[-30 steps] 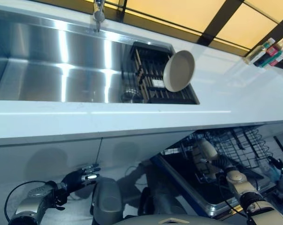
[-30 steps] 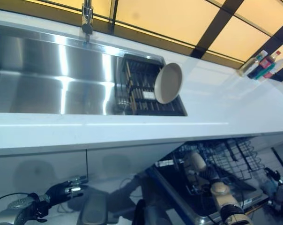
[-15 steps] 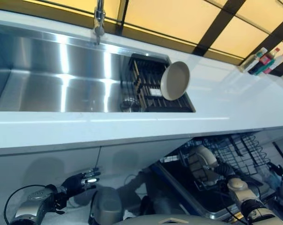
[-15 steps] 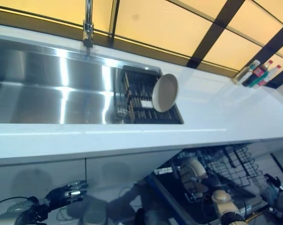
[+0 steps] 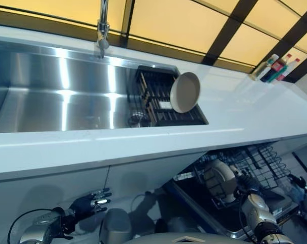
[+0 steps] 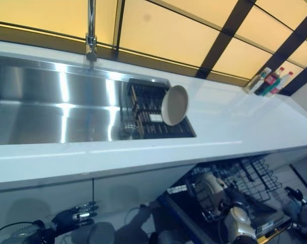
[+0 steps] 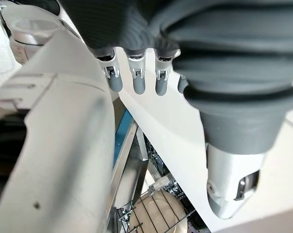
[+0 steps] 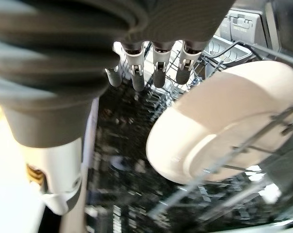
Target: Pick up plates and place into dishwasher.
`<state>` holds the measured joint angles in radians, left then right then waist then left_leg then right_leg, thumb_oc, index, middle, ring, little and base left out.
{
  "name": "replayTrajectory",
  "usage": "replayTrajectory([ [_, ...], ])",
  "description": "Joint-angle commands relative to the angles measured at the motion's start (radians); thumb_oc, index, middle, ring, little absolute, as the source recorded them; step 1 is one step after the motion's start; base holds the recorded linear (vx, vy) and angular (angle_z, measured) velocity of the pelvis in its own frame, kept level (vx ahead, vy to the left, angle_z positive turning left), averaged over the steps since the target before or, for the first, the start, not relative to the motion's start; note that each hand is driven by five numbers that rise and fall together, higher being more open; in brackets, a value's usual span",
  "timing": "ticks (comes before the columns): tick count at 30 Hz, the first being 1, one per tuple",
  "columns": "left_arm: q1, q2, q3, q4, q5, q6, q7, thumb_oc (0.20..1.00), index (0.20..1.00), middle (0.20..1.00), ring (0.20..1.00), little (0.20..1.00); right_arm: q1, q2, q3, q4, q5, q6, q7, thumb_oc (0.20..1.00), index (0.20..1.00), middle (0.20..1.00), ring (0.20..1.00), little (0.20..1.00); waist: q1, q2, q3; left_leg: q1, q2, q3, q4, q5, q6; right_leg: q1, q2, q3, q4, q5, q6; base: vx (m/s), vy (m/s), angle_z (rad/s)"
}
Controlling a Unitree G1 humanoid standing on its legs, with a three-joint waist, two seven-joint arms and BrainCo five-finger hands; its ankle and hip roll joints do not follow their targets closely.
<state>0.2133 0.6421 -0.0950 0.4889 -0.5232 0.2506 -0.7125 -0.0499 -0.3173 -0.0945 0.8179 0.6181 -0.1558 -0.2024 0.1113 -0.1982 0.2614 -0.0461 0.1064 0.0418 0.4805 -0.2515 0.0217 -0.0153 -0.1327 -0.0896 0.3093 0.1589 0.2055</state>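
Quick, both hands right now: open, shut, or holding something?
Left hand: open, holding nothing.
Right hand: open, beside the plate in the dishwasher rack.

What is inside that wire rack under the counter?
A cream plate stands on edge in the dishwasher rack, with the robot's right hand just beside it, fingers relaxed. The tray below is too dark to make out.

The sink (image 5: 62, 86) is brushed stainless steel with bright streaks of glare, and the surface (image 5: 245, 109) around it is smooth, glossy white. The cream plate (image 8: 224, 121) in the dishwasher looks smooth and matt, resting in a rack (image 5: 260, 162) of thin dark wire.
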Motion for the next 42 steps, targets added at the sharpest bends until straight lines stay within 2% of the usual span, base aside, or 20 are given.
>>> replayTrajectory([
  [1, 0.042, -0.019, 0.013, -0.059, -0.003, -0.037, 0.001, 1.000, 1.000, 1.000, 1.000, 1.000, -0.023, -0.026, -0.097, -0.107, 0.119, -0.136, -0.054, 1.000, 1.000, 1.000, 1.000, 1.000, -0.024, 0.024, -0.022, 0.012, -0.020, 0.037, -0.082, 0.016, 0.057, -0.083, 0.024, 0.015, -0.071, 0.143, 0.031, -0.01, 0.025, -0.07],
  [4, 0.058, -0.030, 0.014, -0.065, -0.015, -0.052, 0.008, 1.000, 1.000, 1.000, 1.000, 1.000, -0.003, 0.011, -0.116, -0.220, 0.188, -0.205, -0.113, 1.000, 1.000, 1.000, 1.000, 1.000, -0.037, 0.031, -0.022, 0.005, -0.020, 0.043, -0.073, 0.014, 0.058, -0.087, 0.024, 0.020, -0.068, 0.140, 0.027, -0.03, 0.048, -0.12],
  [5, 0.064, -0.036, 0.014, -0.066, -0.021, -0.058, 0.011, 1.000, 1.000, 1.000, 1.000, 1.000, 0.005, 0.025, -0.128, -0.257, 0.220, -0.244, -0.119, 1.000, 1.000, 1.000, 1.000, 1.000, -0.044, 0.036, -0.022, 0.007, -0.021, 0.045, -0.076, 0.015, 0.060, -0.090, 0.025, 0.022, -0.065, 0.138, 0.027, -0.03, 0.067, -0.12],
  [10, 0.089, -0.083, 0.014, -0.067, -0.043, -0.087, 0.039, 1.000, 1.000, 1.000, 1.000, 1.000, 0.070, 0.125, -0.150, -0.456, 0.248, -0.365, -0.117, 1.000, 1.000, 1.000, 1.000, 1.000, -0.081, 0.053, -0.036, 0.004, -0.028, 0.064, -0.077, 0.015, 0.066, -0.101, 0.023, 0.038, -0.059, 0.133, 0.024, -0.03, 0.083, -0.07],
  [13, 0.111, -0.116, 0.018, -0.065, -0.055, -0.119, 0.053, 1.000, 1.000, 1.000, 1.000, 1.000, 0.116, 0.176, -0.156, -0.604, 0.267, -0.436, -0.085, 1.000, 1.000, 1.000, 1.000, 1.000, -0.106, 0.062, -0.043, 0.001, -0.032, 0.079, -0.078, 0.018, 0.070, -0.107, 0.021, 0.048, -0.060, 0.126, 0.022, -0.05, 0.089, -0.15],
  [15, 0.137, -0.139, 0.026, -0.075, -0.066, -0.144, 0.066, 1.000, 1.000, 1.000, 1.000, 1.000, 0.159, 0.212, -0.169, -0.748, 0.298, -0.507, -0.041, 1.000, 1.000, 1.000, 1.000, 1.000, -0.128, 0.067, -0.044, -0.002, -0.035, 0.091, -0.078, 0.021, 0.073, -0.114, 0.022, 0.059, -0.060, 0.120, 0.019, -0.07, 0.087, -0.13],
  [17, 0.152, -0.158, 0.034, -0.087, -0.085, -0.153, 0.079, 1.000, 1.000, 1.000, 1.000, 1.000, 0.197, 0.225, -0.190, -0.888, 0.327, -0.582, -0.025, 1.000, 1.000, 1.000, 1.000, 1.000, -0.149, 0.072, -0.045, -0.015, -0.034, 0.105, -0.070, 0.021, 0.078, -0.128, 0.020, 0.068, -0.049, 0.114, 0.017, -0.09, 0.094, -0.23],
  [19, 0.158, -0.179, 0.030, -0.097, -0.093, -0.158, 0.093, 1.000, 1.000, 1.000, 1.000, 1.000, 0.219, 0.232, -0.214, -0.956, 0.372, -0.630, 0.031, 1.000, 1.000, 1.000, 1.000, 1.000, -0.166, 0.081, -0.051, -0.025, -0.037, 0.117, -0.068, 0.018, 0.081, -0.142, 0.019, 0.073, -0.039, 0.109, 0.018, -0.08, 0.108, -0.18],
  [23, 0.177, -0.190, 0.001, -0.122, -0.112, -0.176, 0.112, 1.000, 1.000, 1.000, 1.000, 1.000, 0.236, 0.190, -0.211, -1.010, 0.281, -0.637, 0.002, 1.000, 1.000, 1.000, 1.000, 1.000, -0.178, 0.095, -0.057, -0.036, -0.047, 0.127, -0.067, 0.021, 0.080, -0.152, 0.018, 0.079, -0.042, 0.092, 0.014, -0.05, 0.078, -0.05],
  [25, 0.191, -0.193, 0.001, -0.118, -0.117, -0.198, 0.102, 1.000, 1.000, 1.000, 1.000, 1.000, 0.250, 0.172, -0.206, -1.023, 0.286, -0.635, 0.021, 1.000, 1.000, 1.000, 1.000, 1.000, -0.182, 0.098, -0.061, -0.036, -0.051, 0.130, -0.074, 0.026, 0.079, -0.149, 0.018, 0.079, -0.050, 0.082, 0.011, -0.06, 0.062, -0.14],
  [29, 0.210, -0.207, 0.008, -0.109, -0.114, -0.244, 0.069, 1.000, 1.000, 1.000, 1.000, 1.000, 0.282, 0.163, -0.214, -1.041, 0.456, -0.633, 0.190, 1.000, 1.000, 1.000, 1.000, 1.000, -0.193, 0.105, -0.077, -0.022, -0.060, 0.140, -0.100, 0.034, 0.078, -0.137, 0.019, 0.084, -0.071, 0.059, 0.005, -0.05, 0.077, -0.27],
  [33, 0.212, -0.218, -0.011, -0.131, -0.119, -0.276, 0.061, 1.000, 1.000, 1.000, 1.000, 1.000, 0.306, 0.149, -0.187, -1.046, 0.443, -0.614, 0.247, 1.000, 1.000, 1.000, 1.000, 1.000, -0.204, 0.116, -0.099, 0.006, -0.072, 0.145, -0.148, 0.046, 0.074, -0.123, 0.025, 0.088, -0.091, 0.033, -0.001, -0.05, 0.103, -0.06],
  [35, 0.208, -0.226, -0.019, -0.134, -0.120, -0.295, 0.059, 1.000, 1.000, 1.000, 1.000, 1.000, 0.316, 0.134, -0.175, -1.035, 0.385, -0.608, 0.228, 1.000, 1.000, 1.000, 1.000, 1.000, -0.209, 0.121, -0.113, 0.024, -0.080, 0.145, -0.178, 0.054, 0.071, -0.110, 0.030, 0.091, -0.108, 0.015, -0.006, -0.06, 0.113, -0.07],
  [38, 0.194, -0.229, -0.045, -0.139, -0.056, -0.347, 0.077, 1.000, 1.000, 1.000, 1.000, 1.000, 0.336, 0.088, -0.140, -1.008, 0.230, -0.600, 0.136, 1.000, 1.000, 1.000, 1.000, 1.000, -0.218, 0.126, -0.129, 0.043, -0.089, 0.144, -0.213, 0.062, 0.071, -0.095, 0.035, 0.091, -0.129, -0.018, -0.014, -0.10, 0.115, -0.05],
  [42, 0.151, -0.213, -0.096, -0.184, -0.075, -0.391, 0.047, 1.000, 1.000, 1.000, 1.000, 1.000, 0.347, 0.021, -0.071, -0.976, -0.014, -0.553, -0.042, 1.000, 1.000, 1.000, 1.000, 1.000, -0.233, 0.142, -0.143, 0.062, -0.090, 0.150, -0.251, 0.076, 0.064, -0.075, 0.044, 0.089, -0.152, -0.073, -0.025, -0.14, 0.137, -0.20],
])
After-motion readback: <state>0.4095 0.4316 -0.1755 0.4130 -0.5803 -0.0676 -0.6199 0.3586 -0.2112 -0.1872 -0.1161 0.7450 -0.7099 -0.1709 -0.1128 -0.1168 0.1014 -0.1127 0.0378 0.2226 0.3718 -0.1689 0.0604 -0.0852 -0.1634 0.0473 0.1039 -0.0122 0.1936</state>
